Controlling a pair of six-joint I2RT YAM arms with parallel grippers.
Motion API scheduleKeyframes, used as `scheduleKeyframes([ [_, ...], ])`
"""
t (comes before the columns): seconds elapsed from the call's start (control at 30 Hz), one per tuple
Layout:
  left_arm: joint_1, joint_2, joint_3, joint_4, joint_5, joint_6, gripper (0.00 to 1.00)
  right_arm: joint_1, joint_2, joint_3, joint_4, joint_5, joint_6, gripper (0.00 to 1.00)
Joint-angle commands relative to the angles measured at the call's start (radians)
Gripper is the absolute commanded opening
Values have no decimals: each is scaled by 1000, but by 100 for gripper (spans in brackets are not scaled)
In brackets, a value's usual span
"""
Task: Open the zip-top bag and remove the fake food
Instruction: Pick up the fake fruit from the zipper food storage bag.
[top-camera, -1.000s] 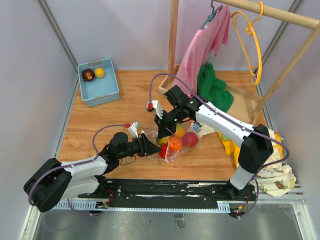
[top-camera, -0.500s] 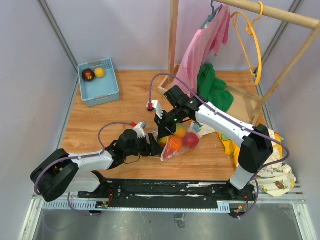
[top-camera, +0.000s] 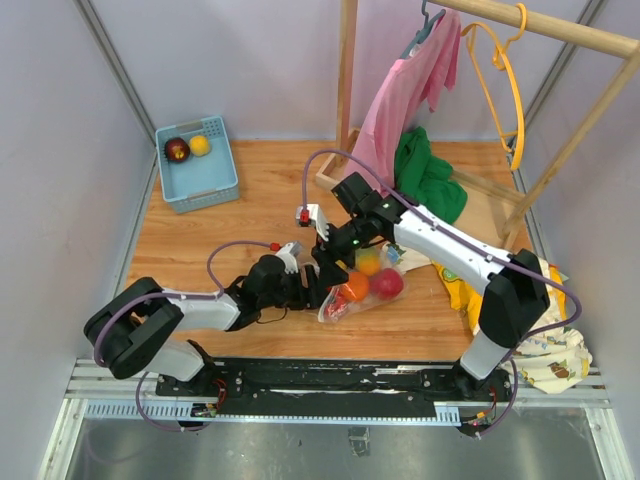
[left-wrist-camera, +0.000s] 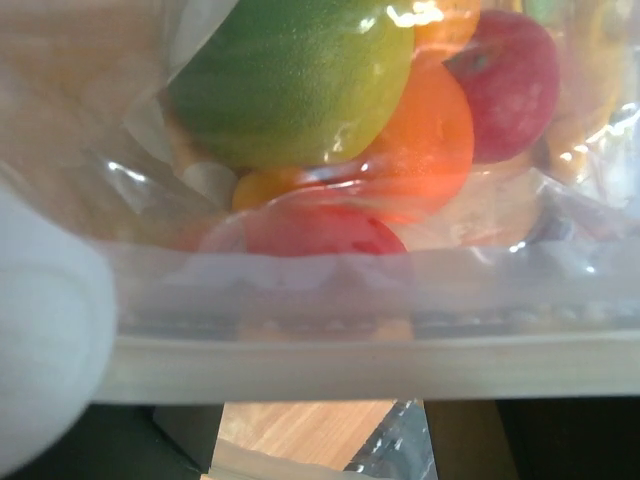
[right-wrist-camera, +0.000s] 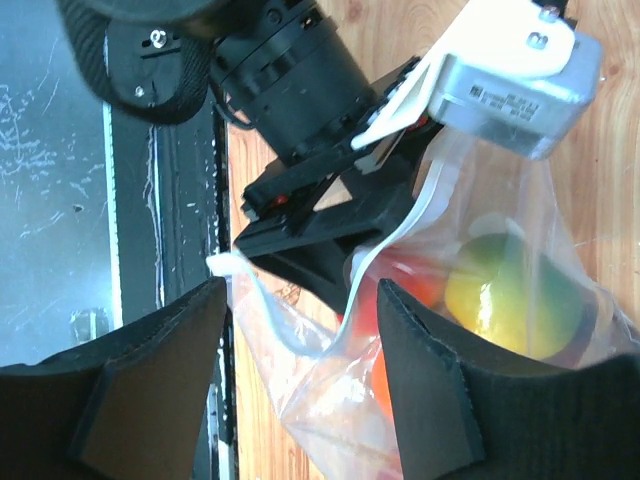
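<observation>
The left fingers (top-camera: 311, 290) have slid along the counter (top-camera: 250, 205) right up to the mouth of the zip-top bag (top-camera: 343, 308), nudging it slightly away. Its zip strip (left-wrist-camera: 350, 365) now runs straight across in front of them, but they are not clenched on it. The right fingers (top-camera: 326, 262) hang spread apart just above that lip, which droops loose between them. The fake food (top-camera: 386, 284) sits inside, just beyond both. The opening pull looks already made.
</observation>
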Motion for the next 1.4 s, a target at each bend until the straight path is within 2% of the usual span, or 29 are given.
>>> scheduleKeyframes([
  [0.0, -11, 31, 21, 48, 6, 30, 71, -70, -94, -40, -66, -130, -120, 64],
  [0.2, -11, 25, 14, 78, 29, 41, 71, -186, -152, -41, -195, -248, -345, 61],
  [0.33, -9, 33, 15, 79, 40, 43, 72, -198, -168, -91, -361, -252, -799, 62],
  [0.4, -6, 46, 20, 75, 48, 37, 71, -198, -157, -126, -466, -220, -1097, 64],
  [0.47, 0, 61, 24, 74, 56, 29, 72, -198, -141, -154, -491, -176, -1254, 65],
  [0.57, 9, 70, 24, 74, 59, 23, 71, -198, -114, -175, -419, -148, -1250, 64],
  [0.67, 18, 72, 20, 80, 63, 16, 71, -176, -97, -218, -274, -119, -1158, 62],
  [0.97, 34, 80, 21, 80, 87, 1, 72, -86, -63, -378, 97, 20, -905, 46],
  [1.07, 35, 92, 27, 82, 96, -5, 72, -83, -56, -400, 132, 45, -889, 41],
  [1.23, 37, 117, 49, 68, 103, -17, 75, -67, -38, -423, 184, 65, -844, 26],
  [1.37, 36, 119, 57, 62, 103, -26, 76, -47, -22, -427, 197, 70, -827, 20],
])
